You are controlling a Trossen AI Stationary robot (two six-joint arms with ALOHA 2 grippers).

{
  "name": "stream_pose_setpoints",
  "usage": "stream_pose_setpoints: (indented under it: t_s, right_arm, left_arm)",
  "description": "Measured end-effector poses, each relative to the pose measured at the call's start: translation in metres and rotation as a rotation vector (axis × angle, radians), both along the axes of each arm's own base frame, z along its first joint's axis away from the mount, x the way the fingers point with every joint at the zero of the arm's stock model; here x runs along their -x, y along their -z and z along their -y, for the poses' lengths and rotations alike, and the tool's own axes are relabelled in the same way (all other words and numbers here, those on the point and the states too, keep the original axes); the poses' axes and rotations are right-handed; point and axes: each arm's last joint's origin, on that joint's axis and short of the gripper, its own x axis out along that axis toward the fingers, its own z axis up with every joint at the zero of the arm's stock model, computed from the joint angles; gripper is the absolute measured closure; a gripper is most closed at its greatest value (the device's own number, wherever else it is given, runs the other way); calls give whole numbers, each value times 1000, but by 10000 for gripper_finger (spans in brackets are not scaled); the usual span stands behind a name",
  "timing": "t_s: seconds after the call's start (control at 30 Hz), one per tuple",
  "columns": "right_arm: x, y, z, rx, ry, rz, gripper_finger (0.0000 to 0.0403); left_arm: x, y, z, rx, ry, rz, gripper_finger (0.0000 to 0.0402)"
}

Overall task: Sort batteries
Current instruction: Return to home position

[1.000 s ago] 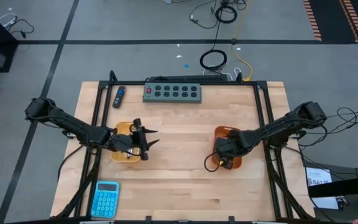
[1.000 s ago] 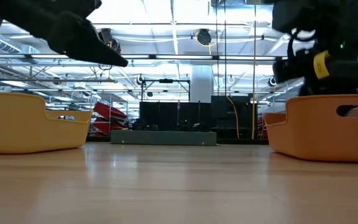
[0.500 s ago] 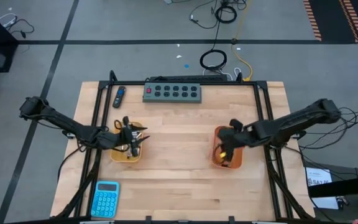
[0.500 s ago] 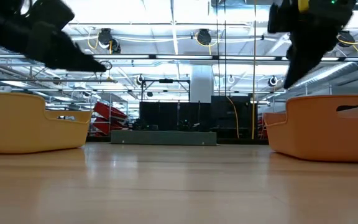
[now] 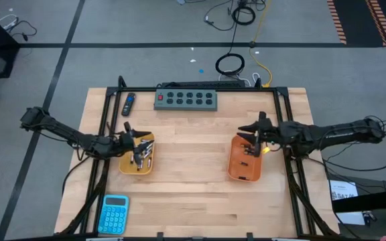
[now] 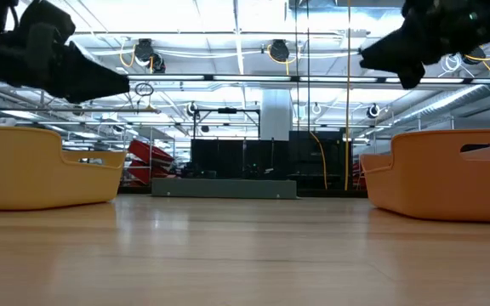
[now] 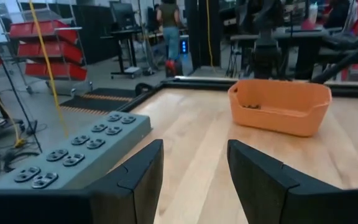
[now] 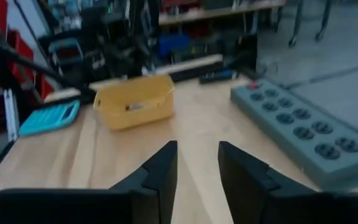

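Several small batteries (image 5: 140,158) lie in the yellow tray (image 5: 124,165) on the table's left. A few more batteries (image 5: 248,151) lie in the orange tray (image 5: 236,171) on the right. My left gripper (image 5: 134,138) hovers open and empty over the yellow tray's far edge, pointing right. In its wrist view the left gripper (image 7: 194,168) faces the orange tray (image 7: 279,107). My right gripper (image 5: 248,134) hangs open and empty above the orange tray's far end, pointing left. Seen from its own wrist, the right gripper (image 8: 197,165) faces the yellow tray (image 8: 133,99).
A grey power strip (image 5: 186,99) lies along the far edge, with a blue-and-black stick gadget (image 5: 129,104) to its left. A blue calculator (image 5: 114,213) sits at the near left corner. Bare wood (image 5: 189,154) stretches between the two trays. Black frame rails (image 5: 281,127) run along both sides.
My left gripper drew back toward the table's left edge, from beyond the yellow tray's right side to over its far edge. My right gripper rose out of the orange tray, moved toward the far edge and tipped from pointing down to level, pointing left.
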Motion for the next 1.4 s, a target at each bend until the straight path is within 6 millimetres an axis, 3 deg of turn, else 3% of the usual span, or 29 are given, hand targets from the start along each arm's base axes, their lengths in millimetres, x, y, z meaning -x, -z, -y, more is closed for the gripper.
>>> stream_pose_setpoints:
  t_s: [0.37,0.53,0.87,1.07,1.4]
  right_arm:
    - [27,56,7,72,45,340,310]
    - [28,52,8,126,74,366,310]
    - [27,54,8,92,72,351,310]
    - [26,59,8,49,69,311,310]
    - [26,62,8,51,67,279,310]
  left_arm:
    - [4,8,-1,24,17,10,213]
    - [3,9,2,3,110,-2,213]
    - [3,11,1,-24,83,-30,213]
    - [4,15,5,117,171,-32,213]
    - [4,15,5,37,177,-52,213]
